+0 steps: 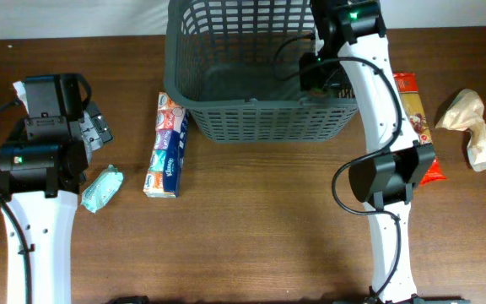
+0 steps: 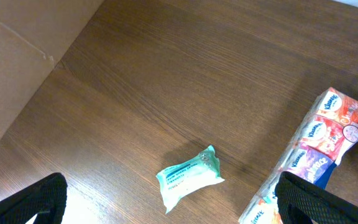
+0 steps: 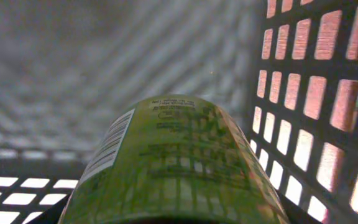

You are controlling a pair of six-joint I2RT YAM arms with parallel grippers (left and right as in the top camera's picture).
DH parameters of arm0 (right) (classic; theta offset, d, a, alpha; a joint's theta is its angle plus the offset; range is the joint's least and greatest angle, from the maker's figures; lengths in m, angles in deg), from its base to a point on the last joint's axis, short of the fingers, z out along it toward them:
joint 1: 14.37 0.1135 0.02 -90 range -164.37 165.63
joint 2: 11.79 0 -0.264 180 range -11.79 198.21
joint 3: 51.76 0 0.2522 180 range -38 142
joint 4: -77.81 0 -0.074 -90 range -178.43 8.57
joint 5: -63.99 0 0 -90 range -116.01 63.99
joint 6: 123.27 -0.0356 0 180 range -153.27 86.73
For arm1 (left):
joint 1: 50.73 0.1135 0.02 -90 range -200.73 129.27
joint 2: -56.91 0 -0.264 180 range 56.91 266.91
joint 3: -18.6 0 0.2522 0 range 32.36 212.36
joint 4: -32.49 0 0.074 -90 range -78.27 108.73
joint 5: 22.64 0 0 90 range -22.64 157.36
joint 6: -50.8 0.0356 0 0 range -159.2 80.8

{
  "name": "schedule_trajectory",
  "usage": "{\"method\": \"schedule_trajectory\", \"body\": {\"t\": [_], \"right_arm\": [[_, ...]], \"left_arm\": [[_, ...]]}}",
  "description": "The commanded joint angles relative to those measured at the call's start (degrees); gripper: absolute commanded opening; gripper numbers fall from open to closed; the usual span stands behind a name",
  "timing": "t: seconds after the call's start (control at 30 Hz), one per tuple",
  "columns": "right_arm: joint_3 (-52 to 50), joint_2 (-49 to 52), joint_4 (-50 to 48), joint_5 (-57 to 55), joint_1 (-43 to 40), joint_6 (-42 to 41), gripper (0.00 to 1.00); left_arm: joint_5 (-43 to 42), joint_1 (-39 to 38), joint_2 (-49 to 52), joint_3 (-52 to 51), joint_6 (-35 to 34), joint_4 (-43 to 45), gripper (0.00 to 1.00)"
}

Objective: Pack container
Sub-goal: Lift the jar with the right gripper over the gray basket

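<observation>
Brown wooden table [image 1: 260, 228] under the lights, and the dark grey slotted shopping basket [image 1: 260, 122] sits at its far edge, middle of the view, with groceries scattered on both sides. All the action is on the right: the right gripper [image 1: 317, 72] is down inside the basket near its right wall, and the wrist view is filled by a green canister [image 3: 173, 168] with a barcode. The jaws look clamped on it, though the fingers themselves are hidden behind the label. Lattice wall to one side, grey floor beyond, so this reads as the placing step, item in the basket but not yet let go. Whether the canister touches the floor, I cannot tell. Over on the left, the left gripper [image 1: 98, 127] hangs with its fingers wide apart and nothing between them, above bare wood, a teal wipes packet [image 2: 188, 177] just beside it and a tissue multipack [image 1: 167, 148] lying along the basket's left side. A pasta packet [image 1: 412, 101] and a crumpled tan bag [image 1: 471, 127] wait on the right. Next up, by my reckoning: lower the canister, open the jaws, lift straight out clear of the rim.
</observation>
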Motion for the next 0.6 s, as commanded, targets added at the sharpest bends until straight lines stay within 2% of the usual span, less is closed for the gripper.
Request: {"method": "schedule_trajectory", "body": {"t": [0.0,0.23,0.37,0.43,0.5,0.57], "right_arm": [[-4.8,0.2,-2.3,-0.7,-0.2,-0.7,0.04],[-9.4,0.2,-4.7,-0.7,-0.2,-0.6,0.05],[-9.9,0.2,-5.0,-0.7,-0.2,-0.6,0.14],[-9.9,0.2,-5.0,-0.7,-0.2,-0.6,0.24],[-9.9,0.2,-5.0,-0.7,-0.2,-0.7,0.27],[-9.9,0.2,-5.0,-0.7,-0.2,-0.7,0.37]], "left_arm": [[0.4,0.2,-0.9,0.8,0.0,-0.1,1.0],[0.4,0.2,-0.9,0.8,0.0,-0.1,1.0],[0.4,0.2,-0.9,0.8,0.0,-0.1,1.0],[0.4,0.2,-0.9,0.8,0.0,-0.1,1.0],[0.4,0.2,-0.9,0.8,0.0,-0.1,1.0],[0.4,0.2,-0.9,0.8,0.0,-0.1,0.99]]}}
